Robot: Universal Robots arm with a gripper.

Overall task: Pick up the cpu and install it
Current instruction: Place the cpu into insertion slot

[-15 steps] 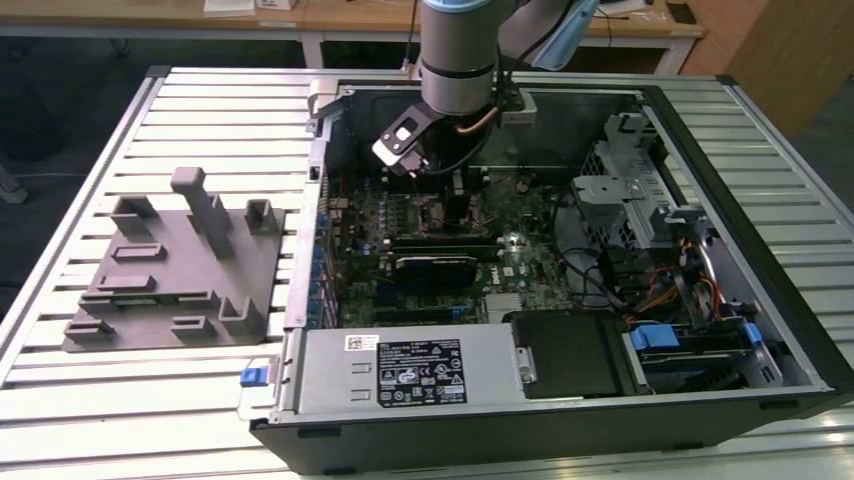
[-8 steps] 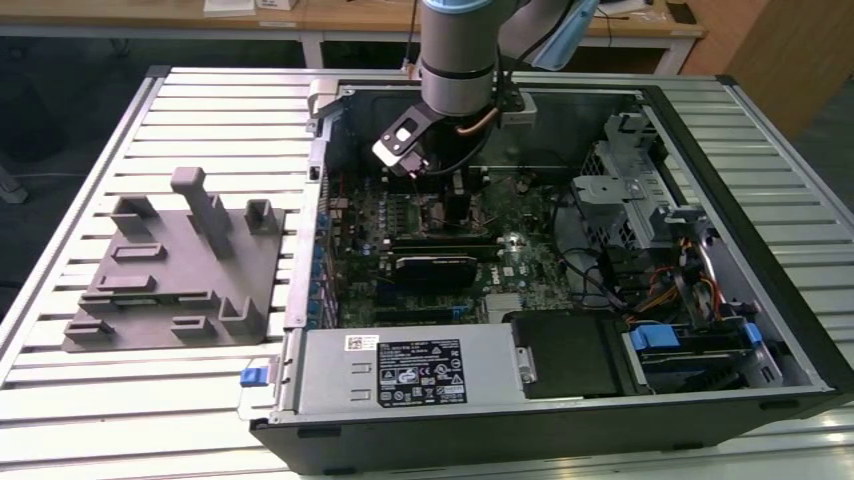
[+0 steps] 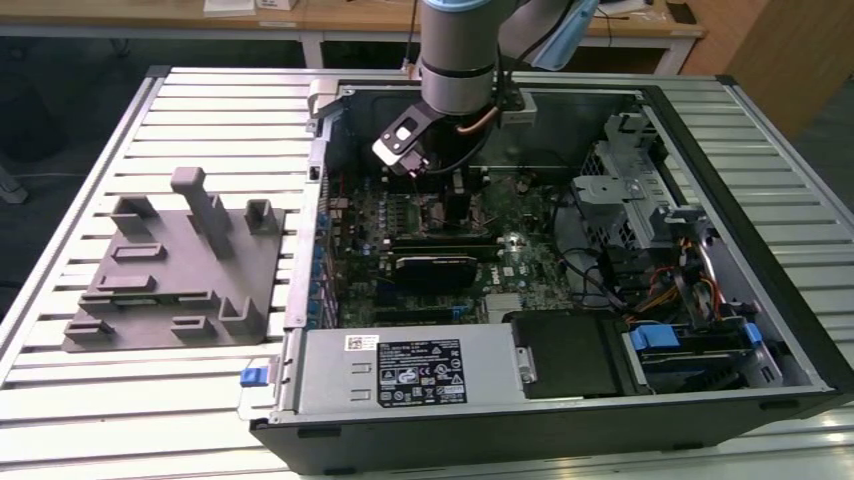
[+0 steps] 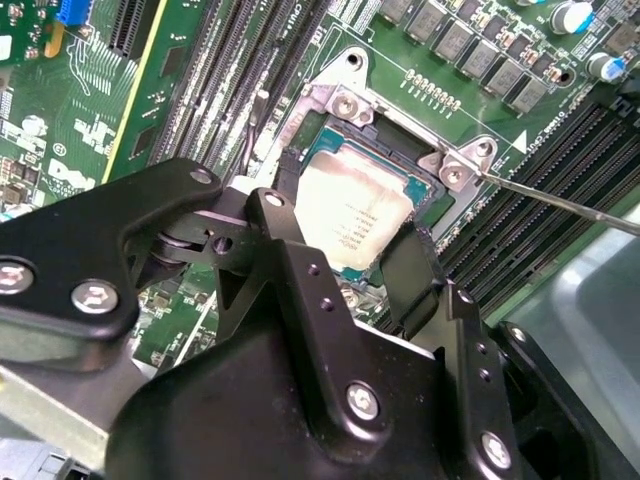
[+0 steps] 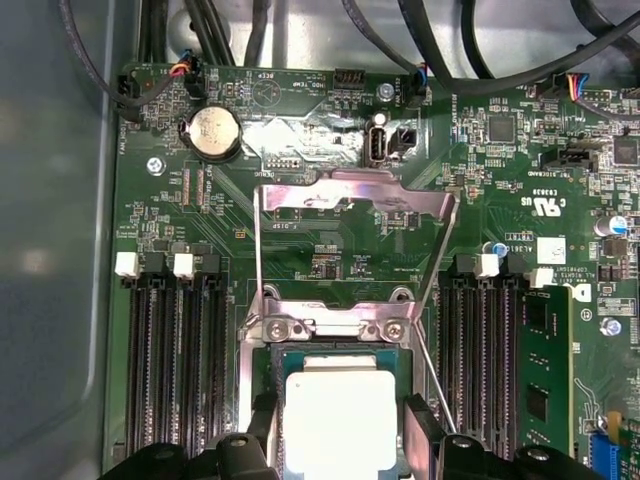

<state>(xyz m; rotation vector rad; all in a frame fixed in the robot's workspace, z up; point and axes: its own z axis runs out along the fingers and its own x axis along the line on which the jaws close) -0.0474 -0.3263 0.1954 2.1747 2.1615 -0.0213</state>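
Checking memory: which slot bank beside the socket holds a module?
The bank away from the coin cell; a green module stands in it.

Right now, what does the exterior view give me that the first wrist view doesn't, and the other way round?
Exterior view: the arm over the open computer case, the grey fixture on the slatted table at the exterior view's left, and the power supply. First wrist view: the cpu at the socket by the gripper, the raised load plate and the coin cell. Both: the green motherboard.
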